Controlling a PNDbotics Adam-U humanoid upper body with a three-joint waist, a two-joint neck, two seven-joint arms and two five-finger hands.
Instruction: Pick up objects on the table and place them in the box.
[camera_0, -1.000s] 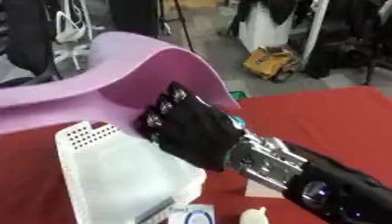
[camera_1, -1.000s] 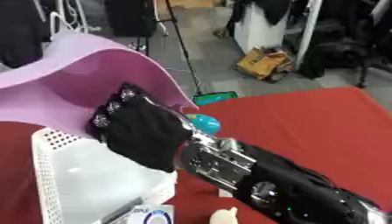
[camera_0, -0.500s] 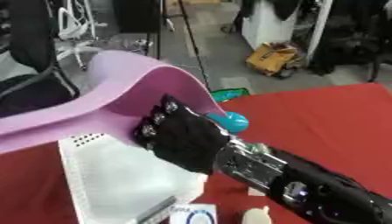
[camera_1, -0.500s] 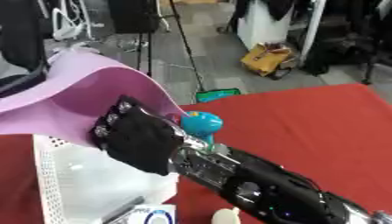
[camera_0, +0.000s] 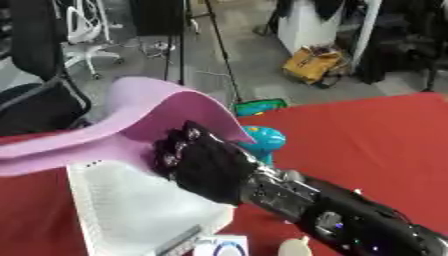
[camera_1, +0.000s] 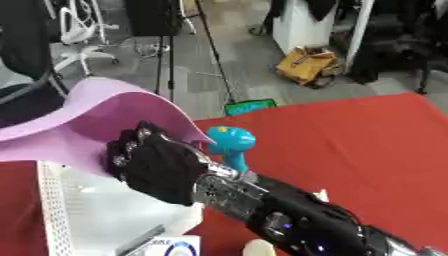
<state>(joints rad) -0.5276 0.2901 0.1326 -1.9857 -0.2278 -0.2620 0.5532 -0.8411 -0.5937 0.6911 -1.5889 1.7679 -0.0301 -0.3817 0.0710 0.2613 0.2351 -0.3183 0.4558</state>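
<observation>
My right hand (camera_0: 206, 167) reaches in from the lower right, fingers curled on a large bent purple sheet (camera_0: 131, 122) held above a white perforated box (camera_0: 131, 210). The sheet arches up and to the left over the box. A turquoise toy (camera_1: 229, 142) stands on the red table just behind my wrist. At the bottom edge lie a small white box with a blue ring printed on it and a cream-coloured object (camera_0: 297, 246). My left hand does not show.
Red cloth (camera_0: 367, 135) covers the table to the right. Beyond the far edge are a grey floor, a green item (camera_0: 261, 106), a yellow bag (camera_0: 313, 64), chairs and stands.
The camera has barely shifted. My right hand, with the purple sheet, has moved lower and left over the box, uncovering the turquoise toy behind it.
</observation>
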